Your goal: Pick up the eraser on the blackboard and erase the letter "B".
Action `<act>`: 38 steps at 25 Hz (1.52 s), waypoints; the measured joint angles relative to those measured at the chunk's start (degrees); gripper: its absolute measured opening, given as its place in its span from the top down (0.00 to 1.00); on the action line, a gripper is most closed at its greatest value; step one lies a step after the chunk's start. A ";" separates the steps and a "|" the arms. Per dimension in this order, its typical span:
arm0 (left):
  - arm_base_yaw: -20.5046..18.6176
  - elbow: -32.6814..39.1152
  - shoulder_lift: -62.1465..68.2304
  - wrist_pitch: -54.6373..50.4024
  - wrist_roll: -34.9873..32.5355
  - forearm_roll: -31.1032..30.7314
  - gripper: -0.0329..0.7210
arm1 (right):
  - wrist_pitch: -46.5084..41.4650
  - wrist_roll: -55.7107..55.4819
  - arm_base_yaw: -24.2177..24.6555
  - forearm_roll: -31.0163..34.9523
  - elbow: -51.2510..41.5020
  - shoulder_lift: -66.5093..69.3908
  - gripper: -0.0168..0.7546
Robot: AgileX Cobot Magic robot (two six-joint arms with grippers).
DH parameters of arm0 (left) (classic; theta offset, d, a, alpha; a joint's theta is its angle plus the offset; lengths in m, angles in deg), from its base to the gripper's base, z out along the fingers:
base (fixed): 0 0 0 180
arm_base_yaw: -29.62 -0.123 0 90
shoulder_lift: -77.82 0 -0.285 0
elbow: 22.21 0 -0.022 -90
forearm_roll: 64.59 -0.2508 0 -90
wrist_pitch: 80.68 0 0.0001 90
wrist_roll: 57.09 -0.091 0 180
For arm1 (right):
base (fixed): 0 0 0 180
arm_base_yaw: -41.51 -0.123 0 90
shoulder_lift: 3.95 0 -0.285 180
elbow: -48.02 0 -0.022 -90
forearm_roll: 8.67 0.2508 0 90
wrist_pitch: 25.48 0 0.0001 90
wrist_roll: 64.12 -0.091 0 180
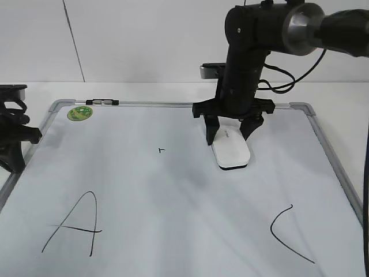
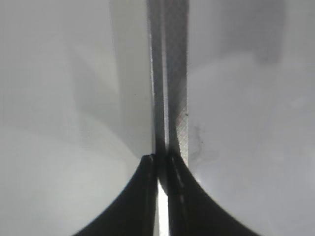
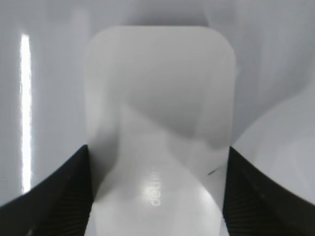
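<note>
Between the right gripper's two dark ribbed fingers sits the eraser — the jaws stand spread about as wide as the block, one pad at each long side, but whether they press it or only flank it I cannot tell. It lies flat on the blackboard, near the far rail, its near end reaching out past the fingertips toward the camera side.

Step in hand, as I read it: secure the eraser. To do it well, close evenly on the long sides, keep the block level so the felt face stays flat on the board, and don't lift much before sliding.

The letter "B" is not clearly on show; only a tiny black mark remains well to the left of the fingers, so the job looks nearly done or that scrap is the last bit to wipe.

Outward from there: a black "A" near left, a "C" near right, a green sticker at the far-left corner.

Eraser is smooth glossy white plastic, rounded corners, faint grey print. Board is glossy white, grey metal frame.

Left gripper — fingers together, nothing held, over the frame rail.
</note>
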 joint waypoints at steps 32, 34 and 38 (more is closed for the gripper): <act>-0.30 -0.24 0.09 -3.87 -0.21 1.72 0.94 | -1.71 3.86 -17.37 0.35 13.06 7.13 0.29; -0.30 -0.24 0.09 -3.87 -0.21 2.02 0.94 | -1.72 3.46 -16.09 0.81 13.06 7.13 0.29; -0.30 -0.24 0.09 -3.91 -0.21 2.88 0.94 | -1.10 2.58 -10.37 -0.37 13.45 7.42 0.29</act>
